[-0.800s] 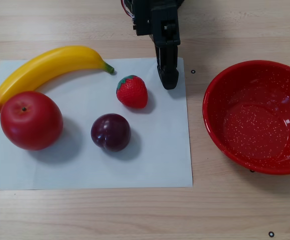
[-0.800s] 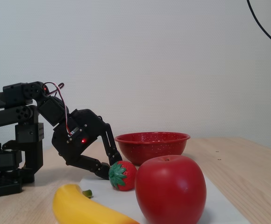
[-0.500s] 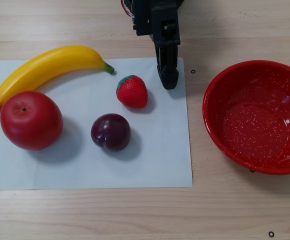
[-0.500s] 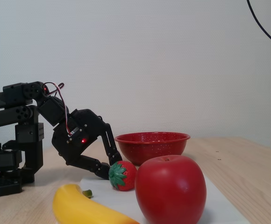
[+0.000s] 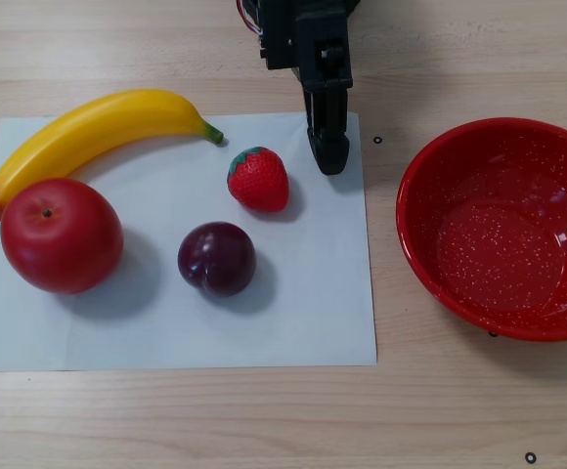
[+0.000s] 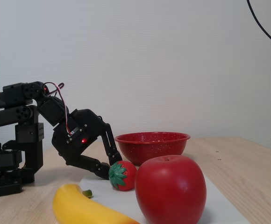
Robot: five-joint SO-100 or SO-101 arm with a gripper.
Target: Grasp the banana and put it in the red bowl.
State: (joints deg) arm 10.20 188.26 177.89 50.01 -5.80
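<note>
The banana (image 5: 88, 132) lies at the back left of a white paper sheet (image 5: 303, 303), with its green stem tip pointing right; in the fixed view it lies nearest the camera (image 6: 82, 210). The red bowl (image 5: 420, 244) stands empty on the wood right of the sheet; it also shows behind the fruit in the fixed view (image 6: 149, 144). My gripper (image 5: 329, 161) hangs low over the sheet's back right part, just right of the strawberry and far from the banana. In the fixed view (image 6: 114, 169) its fingers slant down and meet by the strawberry, holding nothing.
A red apple (image 5: 61, 234) sits in front of the banana's left end, and a dark plum (image 5: 216, 257) and a strawberry (image 5: 259, 179) sit on the sheet between banana and bowl. The arm's base (image 6: 14, 154) stands at the back of the wooden table.
</note>
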